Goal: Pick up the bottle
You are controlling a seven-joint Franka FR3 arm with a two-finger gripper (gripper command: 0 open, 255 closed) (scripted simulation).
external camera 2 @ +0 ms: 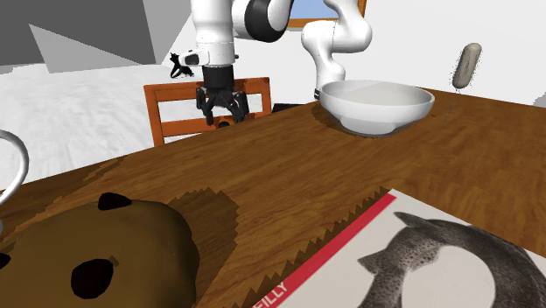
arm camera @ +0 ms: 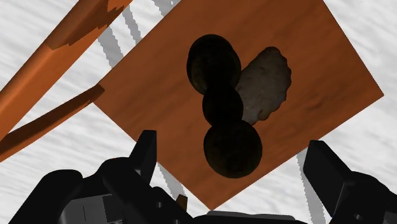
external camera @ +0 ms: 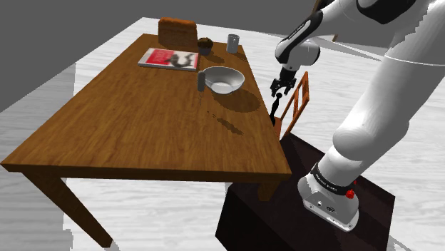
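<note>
A dark bottle (arm camera: 219,95) stands upright on the orange wooden seat (arm camera: 159,95) of a chair, seen from straight above in the wrist view. My black gripper (arm camera: 232,149) hangs open above it, the fingers wide on either side and touching nothing. In the shoulder view the gripper (external camera: 280,87) is past the table's right edge, with the slim dark bottle (external camera: 275,108) right under it in front of the chair back (external camera: 299,96). In the second exterior view the gripper (external camera 2: 221,109) hangs before the chair back (external camera 2: 175,105), beyond the table's far edge.
The wooden table (external camera: 142,128) carries a white bowl (external camera: 224,79), a small grey shaker (external camera: 201,81), a magazine (external camera: 168,59), a loaf (external camera: 177,31), a muffin (external camera: 205,45) and a cup (external camera: 232,43). The dark stand (external camera: 285,207) sits at lower right.
</note>
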